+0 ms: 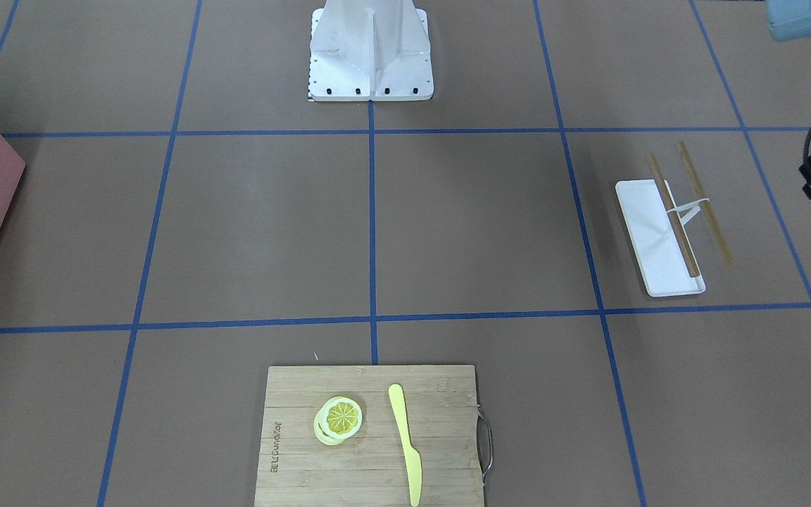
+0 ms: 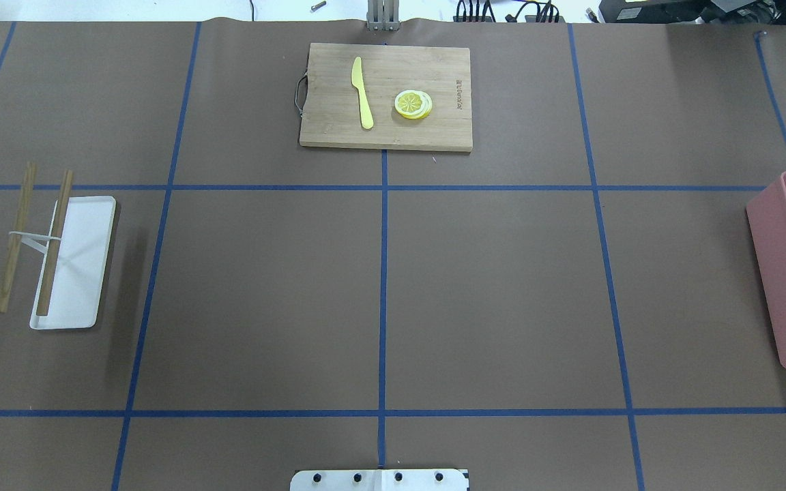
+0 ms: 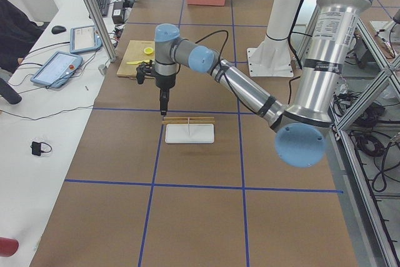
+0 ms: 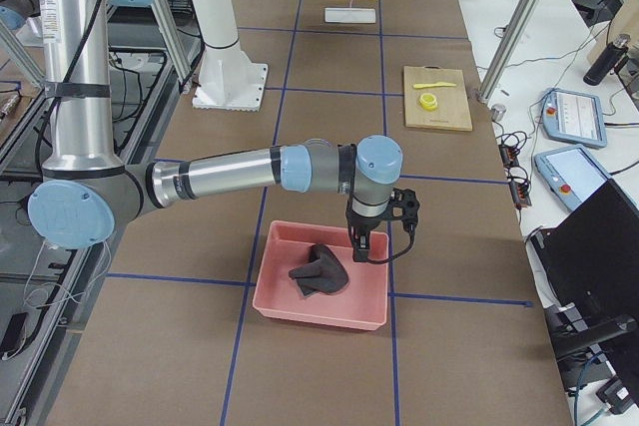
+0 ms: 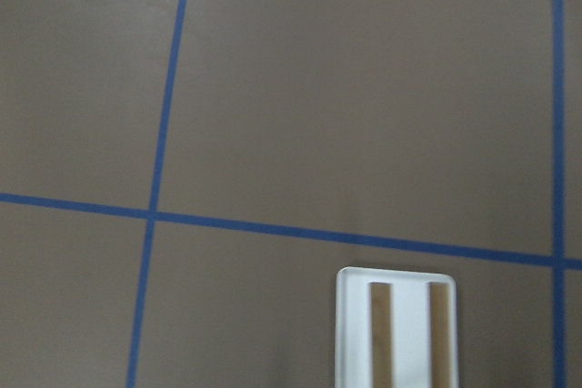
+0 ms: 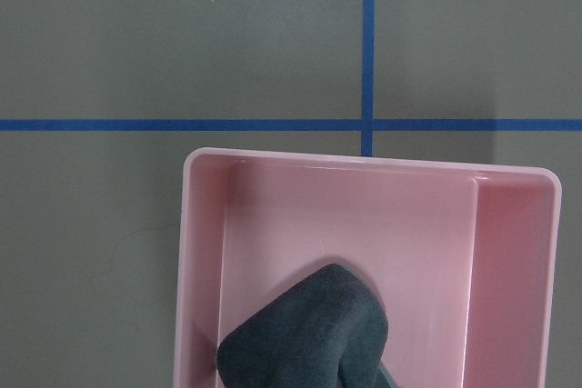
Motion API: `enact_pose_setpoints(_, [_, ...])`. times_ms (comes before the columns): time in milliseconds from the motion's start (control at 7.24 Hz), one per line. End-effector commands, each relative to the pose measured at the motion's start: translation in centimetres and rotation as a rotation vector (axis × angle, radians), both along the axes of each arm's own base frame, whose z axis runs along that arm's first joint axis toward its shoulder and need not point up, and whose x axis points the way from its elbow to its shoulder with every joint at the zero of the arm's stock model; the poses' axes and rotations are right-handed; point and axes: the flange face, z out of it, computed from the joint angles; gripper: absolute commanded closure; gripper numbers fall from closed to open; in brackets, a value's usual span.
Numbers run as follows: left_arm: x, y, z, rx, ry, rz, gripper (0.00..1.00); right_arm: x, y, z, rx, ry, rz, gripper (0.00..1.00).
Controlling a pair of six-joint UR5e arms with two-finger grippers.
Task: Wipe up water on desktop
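The desktop (image 2: 488, 286) is a matte brown tabletop crossed by blue tape lines; I see no water on it in any view. A dark grey cloth (image 4: 319, 271) lies crumpled in a pink bin (image 4: 300, 308) and also shows in the right wrist view (image 6: 309, 329). My right gripper (image 4: 359, 244) hangs just above the bin beside the cloth. My left gripper (image 3: 164, 109) points down well above two wooden sticks (image 3: 187, 119) at a white tray (image 3: 189, 133). I cannot tell whether the grippers are open or shut.
A bamboo cutting board (image 2: 325, 129) with a yellow knife (image 2: 361, 92) and lemon slices (image 2: 413, 104) lies at the table's far middle. The white tray (image 2: 86, 273) is on the left, the pink bin (image 2: 785, 300) at the right edge. The robot's white base (image 1: 370, 49) stands at the near middle.
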Motion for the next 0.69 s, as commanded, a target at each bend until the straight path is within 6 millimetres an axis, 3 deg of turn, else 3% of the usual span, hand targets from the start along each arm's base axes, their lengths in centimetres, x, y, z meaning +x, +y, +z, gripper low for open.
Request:
enact_pose_setpoints(0, [-5.0,1.3,8.5,-0.096,0.202,-0.004,0.02,-0.3,-0.7,-0.7,0.004,-0.026,0.000,0.00])
enact_pose_setpoints(138, [-6.5,3.0,10.4,-0.081,0.213,0.036,0.02,-0.5,-1.1,-1.2,0.013,-0.039,-0.003,0.00])
enact_pose_setpoints(414, [-10.6,3.5,12.9,-0.023,0.199,0.072,0.02,-0.5,-1.4,-1.0,0.009,-0.034,-0.004,0.00])
enact_pose_setpoints(552, [-10.7,3.5,13.4,-0.009,0.196,0.097,0.02,-0.5,-1.2,-0.6,0.007,-0.028,-0.006,0.00])
